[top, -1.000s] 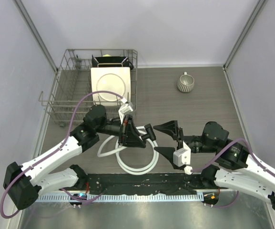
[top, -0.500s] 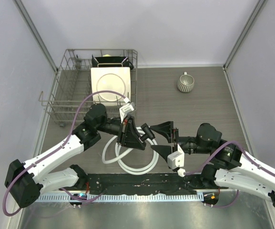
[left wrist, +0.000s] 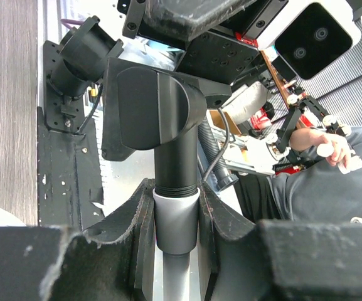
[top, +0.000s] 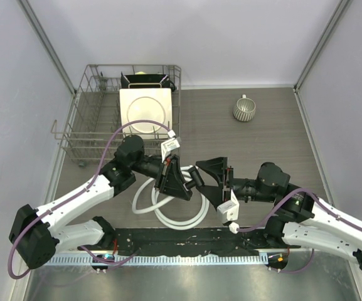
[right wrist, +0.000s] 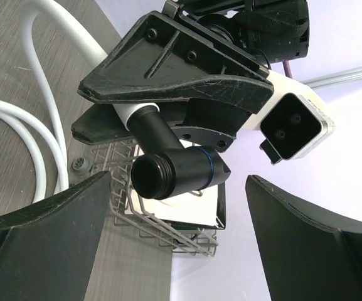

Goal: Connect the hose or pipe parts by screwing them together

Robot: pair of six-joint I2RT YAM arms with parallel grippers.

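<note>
The white hose (top: pixel 179 220) lies in loops on the table in front of the arm bases. My left gripper (top: pixel 179 180) is shut on its white end connector (left wrist: pixel 176 216), holding it above the table. The black T-shaped fitting (left wrist: pixel 159 116) sits on the end of that connector, its threaded neck meeting the white rim. My right gripper (top: pixel 201 180) is open, one finger on each side of the black fitting (right wrist: pixel 181 169) and neither touching it. The fitting's open threaded port faces the right wrist camera. The hose's other end is hidden from me.
A wire dish rack (top: pixel 86 125) with a white plate (top: pixel 144 110) stands at the back left. A ribbed cup (top: pixel 244 110) sits at the back right. Purple cables arc over both arms. A black strip (top: pixel 187 241) runs along the near edge.
My right gripper has moved left until its open fingers flank the black fitting. The left arm has shifted slightly toward the near edge, still gripping the connector.
</note>
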